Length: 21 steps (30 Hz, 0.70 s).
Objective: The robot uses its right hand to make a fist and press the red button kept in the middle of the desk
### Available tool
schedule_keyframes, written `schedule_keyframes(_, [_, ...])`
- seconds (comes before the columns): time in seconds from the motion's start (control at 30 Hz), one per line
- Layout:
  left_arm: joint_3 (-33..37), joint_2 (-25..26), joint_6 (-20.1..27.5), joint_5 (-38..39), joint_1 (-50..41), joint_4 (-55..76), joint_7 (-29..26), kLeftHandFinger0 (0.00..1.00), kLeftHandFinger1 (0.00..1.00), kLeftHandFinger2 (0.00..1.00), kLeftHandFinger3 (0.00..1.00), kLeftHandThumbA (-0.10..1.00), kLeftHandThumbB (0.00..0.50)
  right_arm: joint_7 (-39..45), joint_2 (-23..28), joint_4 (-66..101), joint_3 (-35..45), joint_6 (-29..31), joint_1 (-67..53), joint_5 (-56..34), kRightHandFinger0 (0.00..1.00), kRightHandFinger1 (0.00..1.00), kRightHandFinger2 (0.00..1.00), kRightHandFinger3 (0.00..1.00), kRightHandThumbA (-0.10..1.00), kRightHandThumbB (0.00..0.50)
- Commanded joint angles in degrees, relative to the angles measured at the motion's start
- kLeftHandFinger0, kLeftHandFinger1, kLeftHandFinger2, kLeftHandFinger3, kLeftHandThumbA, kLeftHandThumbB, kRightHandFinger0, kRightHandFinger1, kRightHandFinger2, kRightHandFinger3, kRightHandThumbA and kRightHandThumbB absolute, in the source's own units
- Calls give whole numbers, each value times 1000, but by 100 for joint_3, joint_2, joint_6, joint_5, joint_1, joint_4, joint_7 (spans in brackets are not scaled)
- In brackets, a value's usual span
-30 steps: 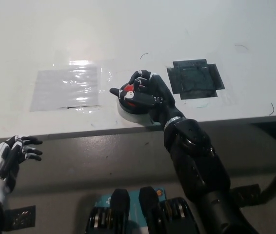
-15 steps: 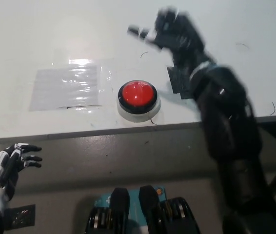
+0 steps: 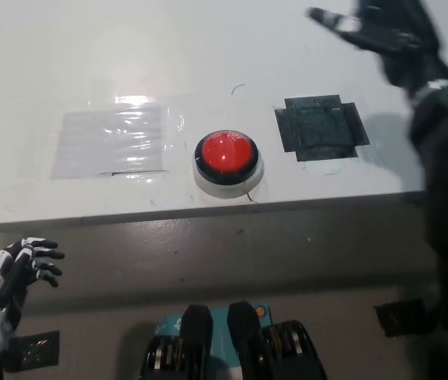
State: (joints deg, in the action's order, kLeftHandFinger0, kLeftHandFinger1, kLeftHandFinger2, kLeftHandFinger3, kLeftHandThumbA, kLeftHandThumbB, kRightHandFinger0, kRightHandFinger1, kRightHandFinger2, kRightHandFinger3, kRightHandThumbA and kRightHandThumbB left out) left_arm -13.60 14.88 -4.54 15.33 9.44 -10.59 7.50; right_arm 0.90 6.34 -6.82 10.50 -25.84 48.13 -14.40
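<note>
A red button point(image 3: 226, 153) on a black ring and white base sits uncovered on the white desk point(image 3: 168, 55), close to the desk's near edge and roughly midway along it. Nothing touches the button. The robot's black right hand point(image 3: 382, 28) is raised well away from the button, up and to the right of it near the top of the picture, beyond a square patch of black tape point(image 3: 320, 128) that lies just to the right of the button. The hand is blurred; one of its fingers point(image 3: 324, 17) points out toward the left while the rest are curled, so the hand is nearly closed and holds nothing. Its black arm runs down the right side of the picture, well clear of the button. To the left of the button, a sheet of clear plastic film point(image 3: 112, 142) lies flat on the desk, shining under the light. The white left hand point(image 3: 20, 267) rests low and far to the left of the button, below the desk's edge, its dark fingers point(image 3: 43, 255) apart and empty.
</note>
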Motion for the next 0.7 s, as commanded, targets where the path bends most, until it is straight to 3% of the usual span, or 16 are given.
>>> schedule_keyframes(0.0, [-59,162,50,36,17,180,62,292,326,407,534,680,109,-2,411,645,279,-96,-202,-94,0,0,47,106,1000,304])
schedule_keyframes(0.03, [-54,175,44,1,14,173,44,374,393,481,573,692,115,-30,477,719,333,-108,-293,-123,0,0,45,107,1000,317])
schedule_keyframes(0.1, [-65,160,-42,-4,0,262,-9,326,356,447,547,676,121,-71,643,890,406,-109,-537,-125,0,0,48,111,1000,332])
schedule_keyframes(0.2, [-75,195,19,-15,-36,290,23,322,350,435,538,684,108,-17,854,1121,593,-109,-936,-189,0,0,57,127,1000,309])
schedule_keyframes(0.33, [-99,181,-127,8,-34,294,-27,400,425,510,596,685,108,22,968,1297,843,-65,-1360,-297,0,0,31,92,1000,309])
schedule_keyframes(0.4, [-51,231,1,-107,-41,258,-2,470,476,549,629,716,103,-73,1017,1391,1075,-90,-1752,-308,0,0,1,61,1000,339])
schedule_keyframes(0.53, [-106,178,-85,13,-43,311,-14,357,382,463,569,673,116,-141,1046,1372,1325,-43,-2179,-296,0,0,6,72,1000,275])
schedule_keyframes(0.6, [-113,180,-21,53,-32,268,37,325,356,435,545,667,106,-147,1124,1252,1355,163,-2426,-100,0,0,17,67,1000,281])
schedule_keyframes(0.63, [-81,202,-65,-51,-16,289,-23,334,369,455,560,686,127,-174,1131,1238,1398,177,-2507,-89,0,0,34,72,1000,263])
schedule_keyframes(0.67, [-101,204,-32,54,38,238,51,282,328,418,542,675,126,-197,1143,1229,1426,217,-2598,-63,0,0,70,104,1000,255])
